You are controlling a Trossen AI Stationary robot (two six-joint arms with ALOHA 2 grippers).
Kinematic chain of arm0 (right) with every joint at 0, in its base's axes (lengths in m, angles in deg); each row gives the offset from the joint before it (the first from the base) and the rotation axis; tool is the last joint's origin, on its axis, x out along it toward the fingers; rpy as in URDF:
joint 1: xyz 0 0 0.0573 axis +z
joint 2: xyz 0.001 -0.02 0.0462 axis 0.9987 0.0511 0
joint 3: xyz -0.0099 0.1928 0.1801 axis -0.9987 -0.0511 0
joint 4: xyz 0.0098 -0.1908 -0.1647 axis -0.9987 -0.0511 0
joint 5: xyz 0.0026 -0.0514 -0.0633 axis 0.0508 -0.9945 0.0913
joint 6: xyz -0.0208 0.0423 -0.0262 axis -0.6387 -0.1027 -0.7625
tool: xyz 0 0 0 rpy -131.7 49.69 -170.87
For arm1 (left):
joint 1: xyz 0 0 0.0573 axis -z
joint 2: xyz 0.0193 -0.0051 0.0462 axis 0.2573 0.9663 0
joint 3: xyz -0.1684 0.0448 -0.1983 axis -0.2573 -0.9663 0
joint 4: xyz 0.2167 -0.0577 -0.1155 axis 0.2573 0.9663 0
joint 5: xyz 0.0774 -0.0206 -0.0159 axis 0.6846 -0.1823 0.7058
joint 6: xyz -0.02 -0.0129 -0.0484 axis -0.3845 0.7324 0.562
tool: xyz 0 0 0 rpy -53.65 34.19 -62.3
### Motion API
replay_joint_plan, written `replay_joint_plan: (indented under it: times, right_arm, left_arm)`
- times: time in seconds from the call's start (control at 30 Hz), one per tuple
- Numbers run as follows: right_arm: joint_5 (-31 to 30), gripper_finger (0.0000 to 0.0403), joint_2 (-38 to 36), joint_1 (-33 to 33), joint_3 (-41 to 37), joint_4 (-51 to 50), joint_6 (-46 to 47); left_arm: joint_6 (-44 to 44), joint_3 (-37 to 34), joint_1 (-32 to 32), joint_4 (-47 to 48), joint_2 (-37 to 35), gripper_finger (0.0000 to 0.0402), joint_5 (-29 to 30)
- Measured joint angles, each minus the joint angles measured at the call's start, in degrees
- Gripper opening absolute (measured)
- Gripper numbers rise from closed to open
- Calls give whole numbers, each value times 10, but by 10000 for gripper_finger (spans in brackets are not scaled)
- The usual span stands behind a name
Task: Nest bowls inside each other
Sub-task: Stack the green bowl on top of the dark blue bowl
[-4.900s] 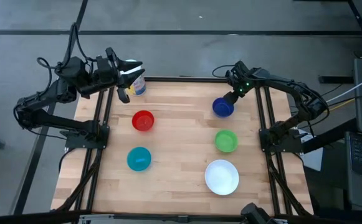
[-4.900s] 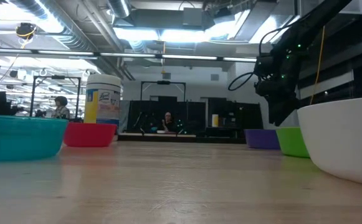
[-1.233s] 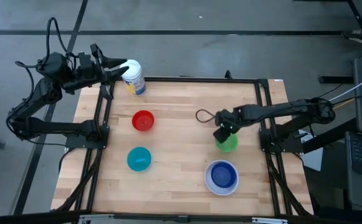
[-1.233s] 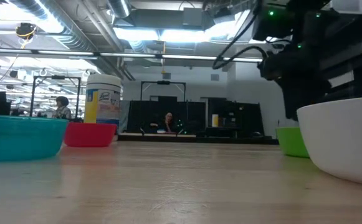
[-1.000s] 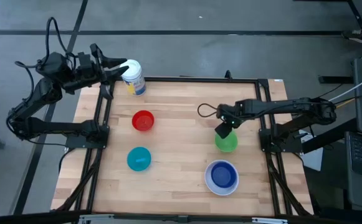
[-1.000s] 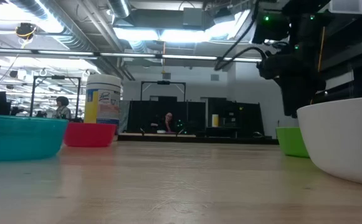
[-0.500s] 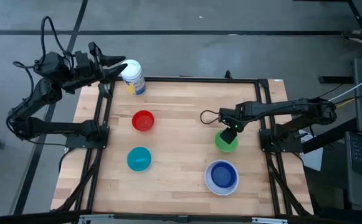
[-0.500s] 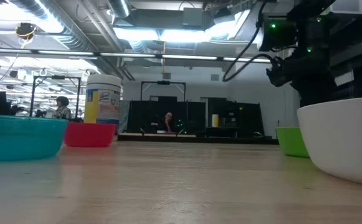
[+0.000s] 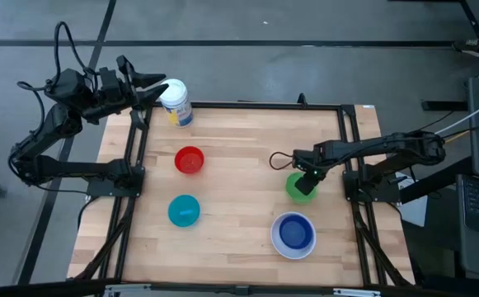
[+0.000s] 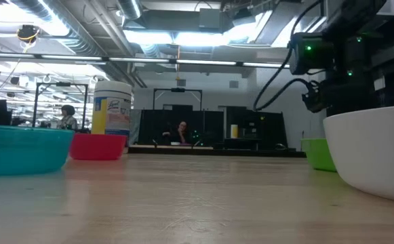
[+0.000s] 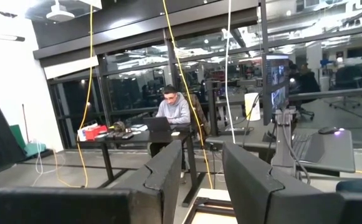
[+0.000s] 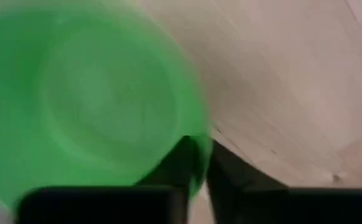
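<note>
A green bowl (image 9: 298, 189) stands on its base on the table's right half, and my right gripper (image 9: 306, 176) points down at its far rim, shut on it. Nearer the front edge, a dark blue bowl (image 9: 293, 233) sits inside the white bowl (image 9: 275, 240). On the left half a red bowl (image 9: 189, 160) and a teal bowl (image 9: 184, 210) rest on the wood. In the low view the green bowl (image 10: 318, 154) shows partly behind the white bowl (image 10: 373, 152). My left gripper (image 9: 158, 85) hangs open beyond the far left corner, with nothing between its fingers (image 11: 168, 171). My right gripper pinches the green bowl's rim (image 12: 200, 149) on the bowl's far side, one finger (image 12: 179, 163) inside the bowl and the other (image 12: 225, 171) outside. The fingers come from above, pointing down. The bowl stands upright on the table.
A white cylindrical container (image 9: 177, 103) with a yellow-blue label stands at the far left corner, close to my left gripper. Black frame rails (image 9: 132, 181) run along the table's left and right edges. Bare wood (image 9: 239, 181) lies between the two groups of bowls.
My right gripper has gone toward the table's front edge and down onto the green bowl's far rim. The green bowl has stayed where it was.
</note>
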Motion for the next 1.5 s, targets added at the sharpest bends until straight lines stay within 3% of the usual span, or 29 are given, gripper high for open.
replay_joint_plan:
  times: [0.13,0.27,0.43,0.57,0.77,0.97,1.23,1.5]
  right_arm:
    - [2,8,-2,0,29,-3,-6]
    - [-17,5,-20,18,119,-34,-2]
    - [-19,3,-41,69,256,-145,32]
    - [-2,2,-43,134,314,-192,88]
    - [18,1,-37,249,303,-166,215]
    - [29,1,5,323,301,-123,296]
    - [30,1,77,363,277,-96,292]
    - [28,1,80,365,200,-18,307]
  left_arm:
    - [-1,0,0,0,0,114,0]
    - [-1,0,0,0,0,114,6]
    - [-10,0,0,0,-3,114,9]
    - [-19,0,0,0,-4,114,12]
    - [-20,0,0,1,-4,114,16]
    - [-21,0,0,2,-4,114,16]
    - [-25,0,0,3,-4,114,12]
    - [-16,0,0,4,-6,114,9]
